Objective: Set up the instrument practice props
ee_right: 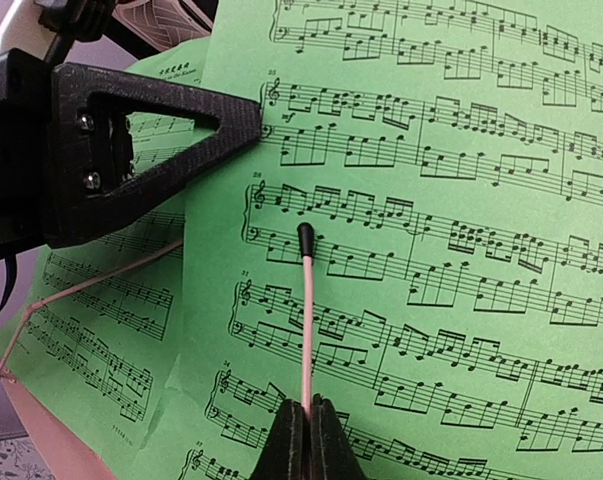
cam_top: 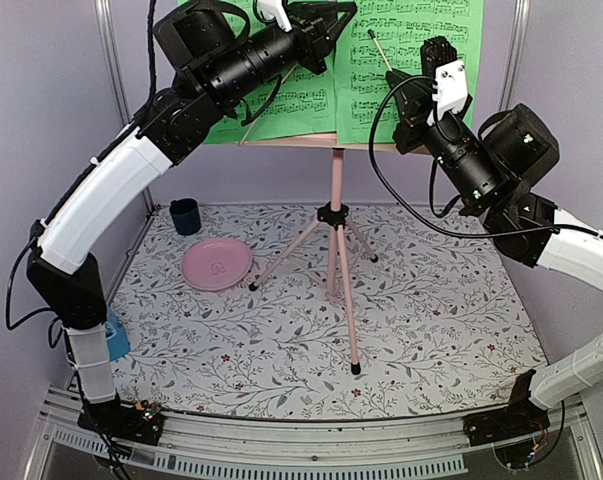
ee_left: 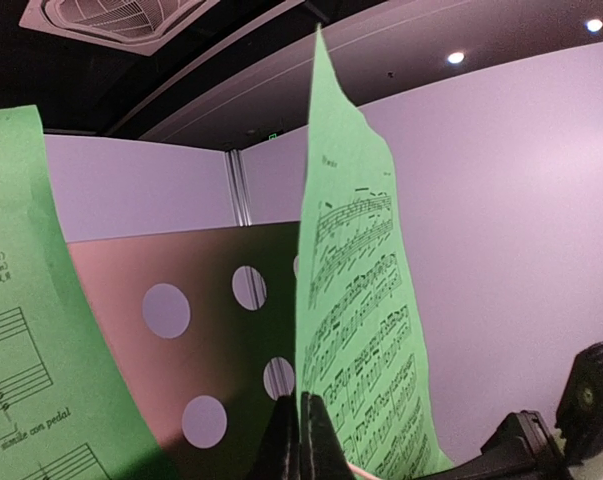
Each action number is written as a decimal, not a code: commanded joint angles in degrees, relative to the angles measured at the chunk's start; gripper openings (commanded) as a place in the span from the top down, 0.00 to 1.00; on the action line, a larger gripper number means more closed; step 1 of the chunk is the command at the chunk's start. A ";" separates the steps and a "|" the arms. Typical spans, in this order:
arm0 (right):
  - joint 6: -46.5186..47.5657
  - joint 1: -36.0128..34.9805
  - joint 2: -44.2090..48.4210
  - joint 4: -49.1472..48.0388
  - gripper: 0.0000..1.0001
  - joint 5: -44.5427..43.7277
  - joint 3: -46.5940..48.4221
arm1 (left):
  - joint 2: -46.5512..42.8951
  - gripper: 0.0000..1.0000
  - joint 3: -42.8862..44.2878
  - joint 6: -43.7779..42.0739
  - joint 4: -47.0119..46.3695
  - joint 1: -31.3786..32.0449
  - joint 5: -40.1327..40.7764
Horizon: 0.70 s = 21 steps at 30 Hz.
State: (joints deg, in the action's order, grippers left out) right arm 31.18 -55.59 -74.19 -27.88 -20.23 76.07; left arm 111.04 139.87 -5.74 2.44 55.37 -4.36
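Left gripper [ee_left: 299, 402] jaws pinch a page [ee_left: 351, 300] edge. Right gripper [ee_right: 306, 402] jaws, I note, pinch the stand's [cam_top: 336, 195] right pink rod [ee_right: 306, 320].

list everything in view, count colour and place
music stand: 1, pink, tripod mid-mat
sheet-music pages: 2, green, side by side on stand's desk
page-holder rods: 2, pink, one over each page, right one black-tipped
cup: 1, dark blue, back left of mat
disc: 1, pink, left of tripod
blue item: 1, light blue, left mat edge, partly hidden
mat: 1, floral, under the stand
left pincer: 1, black, shut on right page's edge
right pincer: 1, black, shut on rod
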 commanded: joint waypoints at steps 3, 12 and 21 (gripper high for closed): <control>-0.43 -0.43 2.04 -7.35 1.00 -1.03 -1.60 | 0.92 1.00 1.25 0.53 -0.95 -0.72 -0.97; 0.55 -0.45 2.39 -20.05 1.00 -2.58 -6.21 | 0.98 1.00 1.19 0.38 -0.54 -0.88 -0.66; 2.64 -0.43 0.11 -24.81 1.00 -3.00 -6.29 | 1.05 1.00 1.20 0.38 -0.33 -1.23 -0.66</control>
State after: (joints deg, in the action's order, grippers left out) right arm 33.04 -55.59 -73.97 -46.19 -22.44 69.71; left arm 111.07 139.90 -5.74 2.46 55.09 -4.78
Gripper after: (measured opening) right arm 0.019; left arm 0.009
